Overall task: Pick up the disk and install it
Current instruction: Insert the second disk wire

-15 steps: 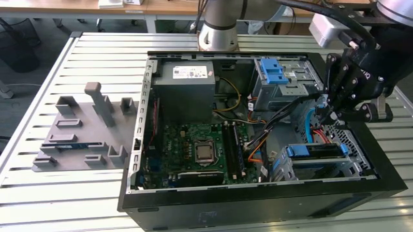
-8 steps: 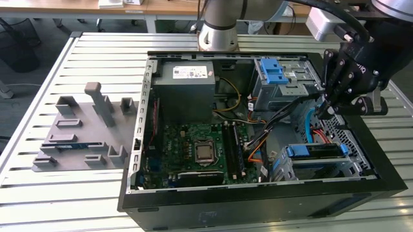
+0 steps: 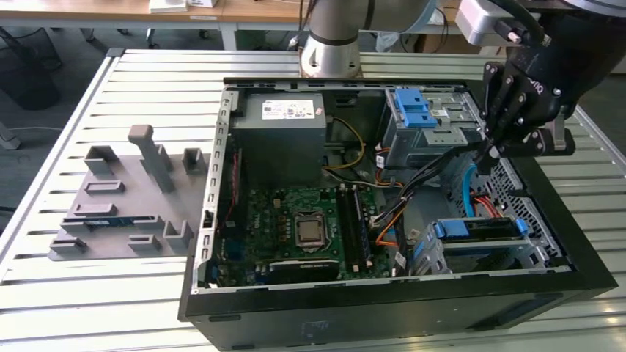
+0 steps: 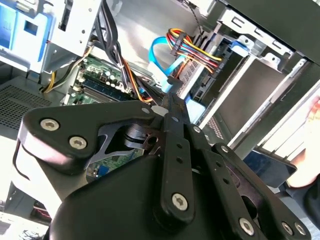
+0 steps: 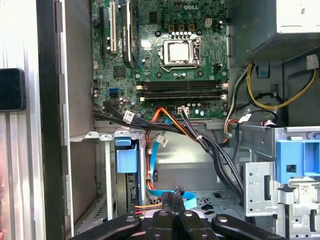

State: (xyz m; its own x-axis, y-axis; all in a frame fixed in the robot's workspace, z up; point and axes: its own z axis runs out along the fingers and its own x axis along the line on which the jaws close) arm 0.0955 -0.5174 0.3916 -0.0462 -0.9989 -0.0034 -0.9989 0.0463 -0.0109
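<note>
The disk (image 3: 476,229), framed by its blue bracket, sits in the metal drive cage (image 3: 459,258) at the near corner of the open computer case, on the exterior view's right. In the first wrist view its blue bracket end (image 5: 126,158) shows edge-on inside the cage. My gripper (image 3: 487,150) hangs over the case's right side, above the cables between the two cages and apart from the disk. Its black fingers (image 5: 165,201) meet in both wrist views with nothing between them, and its tips (image 4: 170,102) point at a blue ribbon cable (image 4: 162,62).
The motherboard (image 3: 303,220) covers part of the case floor. A grey power supply box (image 3: 284,136) stands at the back. A blue ribbed latch (image 3: 411,110) tops the upper cage. Bundled cables (image 3: 421,180) cross under the gripper. A grey fixture (image 3: 127,198) lies on the table at the exterior view's left.
</note>
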